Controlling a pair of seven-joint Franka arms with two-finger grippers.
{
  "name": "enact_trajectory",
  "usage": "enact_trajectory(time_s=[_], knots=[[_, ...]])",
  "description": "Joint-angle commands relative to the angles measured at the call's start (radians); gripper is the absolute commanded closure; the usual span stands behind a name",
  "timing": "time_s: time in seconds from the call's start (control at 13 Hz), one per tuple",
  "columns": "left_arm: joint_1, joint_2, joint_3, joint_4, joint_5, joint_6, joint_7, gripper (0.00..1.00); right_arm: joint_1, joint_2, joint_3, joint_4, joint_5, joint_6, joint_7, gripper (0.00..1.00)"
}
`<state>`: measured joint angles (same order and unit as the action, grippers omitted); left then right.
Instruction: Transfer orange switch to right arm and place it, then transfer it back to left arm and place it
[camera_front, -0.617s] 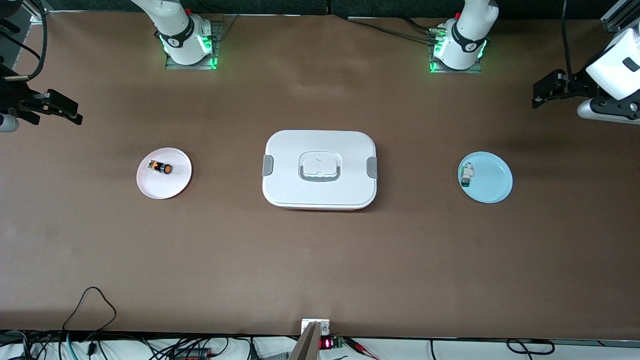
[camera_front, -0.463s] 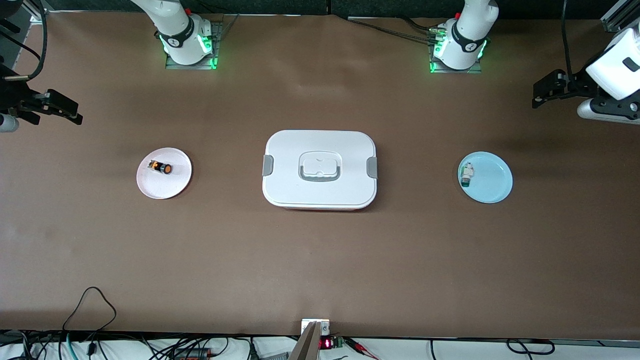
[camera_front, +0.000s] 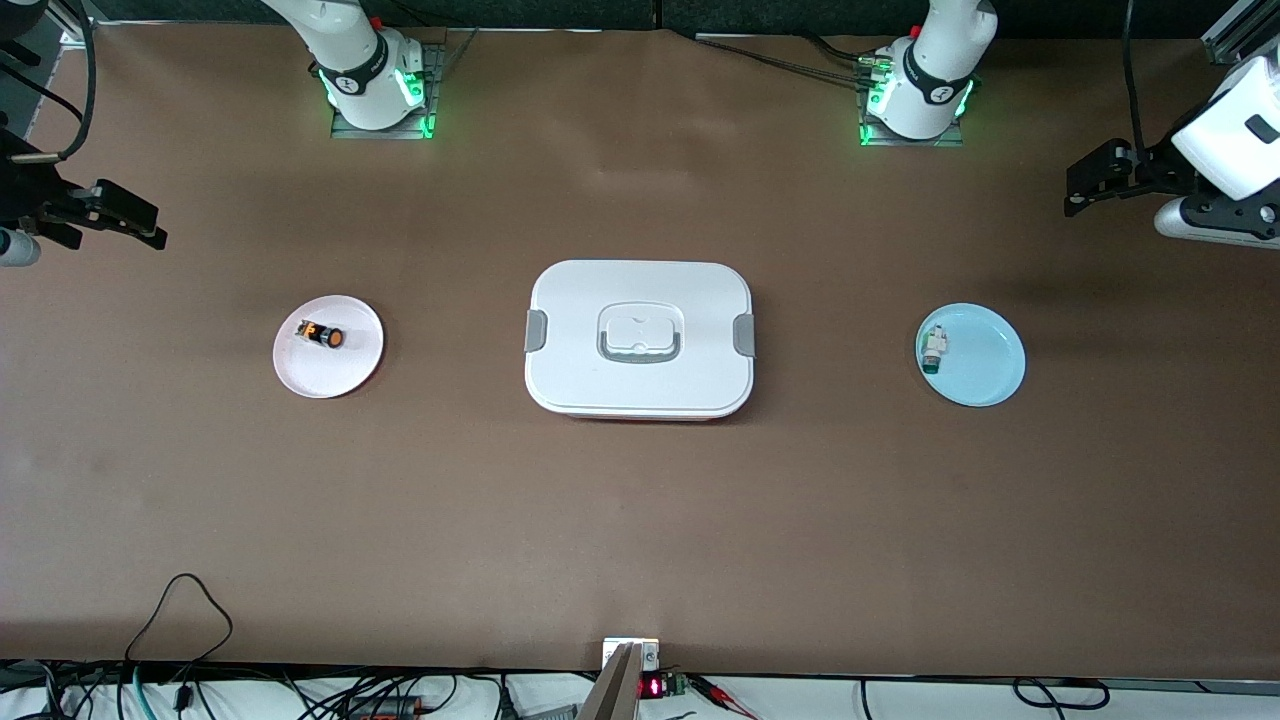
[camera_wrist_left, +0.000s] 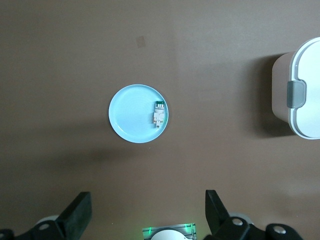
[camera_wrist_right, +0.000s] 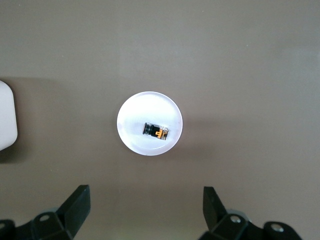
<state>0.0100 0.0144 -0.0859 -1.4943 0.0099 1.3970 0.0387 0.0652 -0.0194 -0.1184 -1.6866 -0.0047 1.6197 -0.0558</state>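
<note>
1. Bench (camera_front: 640, 520): one, brown surface, filling the front view.
2. Box (camera_front: 639, 338): one, white, rounded rectangle, lid on, at the centre of the front view. Two grey side clips, one at each short end; one grey-rimmed handle recess in the lid.
3. Plates: two. One pale pink plate (camera_front: 350, 375) toward the right arm's end of the bench, at the middle left of the front view; one light blue plate (camera_front: 985, 365) toward the left arm's end, at the middle right. Both well apart from the box.
4. Orange switch (camera_front: 322, 334): one, black body with a round orange cap, lying on its side on the pale pink plate, in the part of the plate farther from the front camera. Touched by neither tool.
5. White-and-green component (camera_front: 934, 349): one, lying on the light blue plate near the rim on the box's side.
6. Arms: two, white; bases at the top of the front view, each with green lights.
7. Right tool (camera_wrist_right: 145, 210): one, up in the air over the pale pink plate in the right wrist view, its two black fingers spread wide, holding nothing.
8. Left tool (camera_wrist_left: 147, 215): one, up in the air over the light blue plate in the left wrist view, fingers likewise spread wide, holding nothing.
</note>
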Motion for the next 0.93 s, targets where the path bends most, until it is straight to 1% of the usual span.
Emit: enact_trajectory(time_s=[0.0, 0.15, 0.46, 0.62, 0.85], knots=[[0.002, -0.008, -0.005, 0.003, 0.018, -0.012, -0.005, 0.0, -0.007, 0.035, 0.003, 0.018, 0.005, -0.003, 0.001, 0.0], [0.002, -0.008, -0.005, 0.003, 0.018, -0.012, -0.005, 0.0, -0.005, 0.059, 0.003, 0.024, 0.017, -0.001, -0.001, 0.0], [0.002, -0.008, -0.005, 0.003, 0.018, -0.012, -0.005, 0.0, 0.007, 0.099, 0.005, 0.024, 0.005, 0.002, -0.004, 0.0], [0.002, -0.007, -0.005, 0.005, 0.018, -0.012, -0.005, 0.0, 0.048, 0.119, 0.005, 0.025, -0.02, 0.047, 0.011, 0.0], [0.002, -0.007, -0.005, 0.005, 0.018, -0.012, -0.005, 0.0, 0.051, 0.159, 0.005, 0.025, -0.012, 0.069, 0.013, 0.0]])
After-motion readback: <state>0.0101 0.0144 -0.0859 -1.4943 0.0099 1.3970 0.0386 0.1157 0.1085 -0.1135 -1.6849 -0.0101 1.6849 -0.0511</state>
